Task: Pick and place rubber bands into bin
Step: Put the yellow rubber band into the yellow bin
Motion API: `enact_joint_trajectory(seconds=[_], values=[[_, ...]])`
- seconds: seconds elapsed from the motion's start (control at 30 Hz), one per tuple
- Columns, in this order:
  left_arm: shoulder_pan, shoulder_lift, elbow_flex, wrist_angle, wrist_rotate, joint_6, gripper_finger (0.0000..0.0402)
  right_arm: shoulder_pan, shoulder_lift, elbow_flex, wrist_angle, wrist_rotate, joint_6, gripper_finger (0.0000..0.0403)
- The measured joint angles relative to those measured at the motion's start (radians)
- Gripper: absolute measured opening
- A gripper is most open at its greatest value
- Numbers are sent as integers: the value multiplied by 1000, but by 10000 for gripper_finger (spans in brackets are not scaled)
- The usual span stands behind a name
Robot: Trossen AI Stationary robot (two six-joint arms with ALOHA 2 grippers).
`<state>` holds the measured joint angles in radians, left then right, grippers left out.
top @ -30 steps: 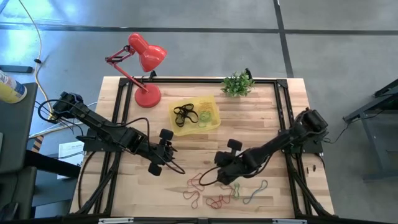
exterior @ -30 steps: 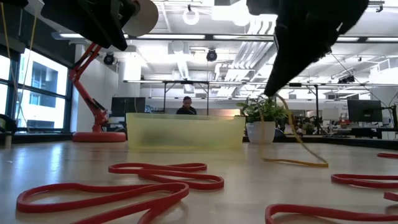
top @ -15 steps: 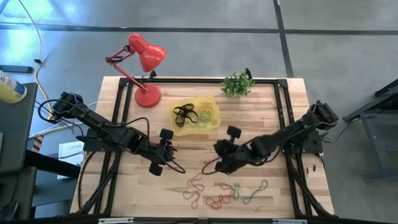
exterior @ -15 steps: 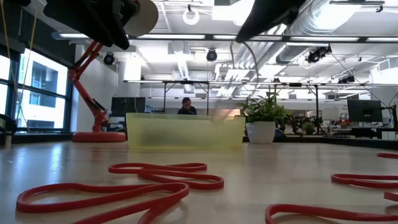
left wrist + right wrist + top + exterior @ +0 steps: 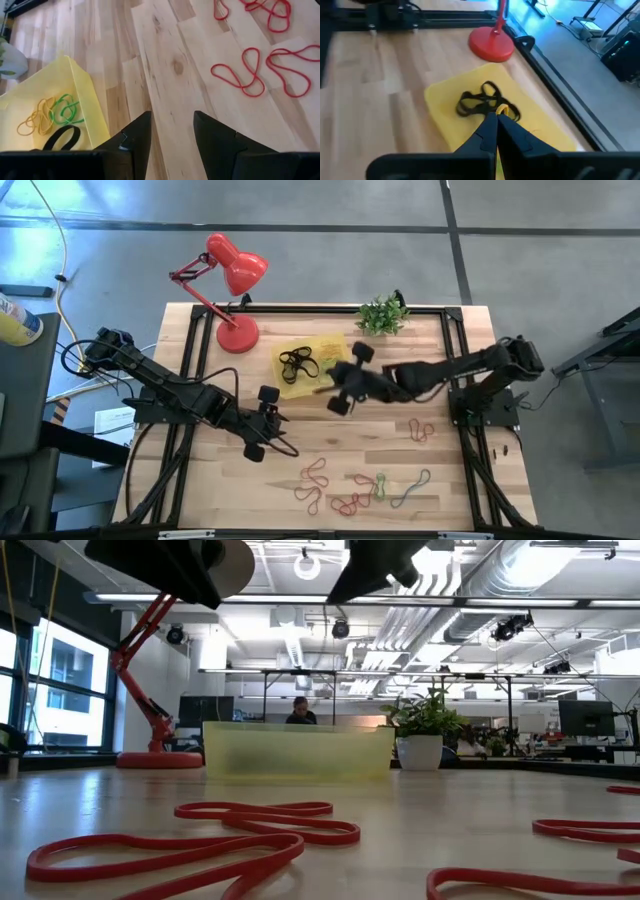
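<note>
The yellow bin [image 5: 340,348] [image 5: 445,115] sits mid-table toward the far edge, holding black bands [image 5: 296,364] [image 5: 479,102] and green and tan ones [image 5: 331,366] [image 5: 65,112]. Several red bands [image 5: 313,476] [image 5: 250,75] and a green one [image 5: 379,483] lie flat near the near edge. A red one [image 5: 420,430] lies to the right. My right gripper [image 5: 330,383] [image 5: 496,115] hangs over the bin's near-right edge, shut on a tan band. My left gripper [image 5: 258,442] [image 5: 172,117] is open above bare wood, left of the red bands. My right gripper pinches a tan rubber band between its two fingers; only a thin tan strip [image 5: 496,146] shows in the slit between them, plus a bit by the tips [image 5: 503,111]. The fingers slant down toward the bin from its near-right side. The band is lifted clear of the table.
A red desk lamp [image 5: 232,280] stands on the far left corner and a small potted plant [image 5: 380,315] at the far edge, right of the bin. A black frame rail [image 5: 300,308] runs along the far edge. A person shows in the room behind [image 5: 297,712].
My right gripper rose from the band cluster near the near edge and swung toward the far edge and left, ending over the bin. The tan band, whose lower end trailed on the table a second ago, went up with it, lifted clear. The red band at the right came into view.
</note>
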<state>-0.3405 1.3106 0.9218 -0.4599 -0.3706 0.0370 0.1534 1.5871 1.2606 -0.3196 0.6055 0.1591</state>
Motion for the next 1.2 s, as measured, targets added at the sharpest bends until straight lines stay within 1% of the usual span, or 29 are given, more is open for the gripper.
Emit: enact_joint_trajectory(seconds=[0.23, 0.6, 0.93, 1.07, 1.2], values=[[0, 0, 0, -1, -8, -19, 136, -142, 0, 0, -1, -115, -54, 0], [0, 0, 0, -2, -44, -19, 136, -335, 0, 0, 44, -312, -72, 0], [0, 0, 0, -4, -61, -16, 136, -448, 1, 0, 59, -422, -95, 0], [0, 0, 0, -4, -61, -16, 136, -478, 5, 0, 75, -457, -96, 0], [0, 0, 0, -4, -68, -16, 136, -495, 40, 2, 120, -491, -93, 0]])
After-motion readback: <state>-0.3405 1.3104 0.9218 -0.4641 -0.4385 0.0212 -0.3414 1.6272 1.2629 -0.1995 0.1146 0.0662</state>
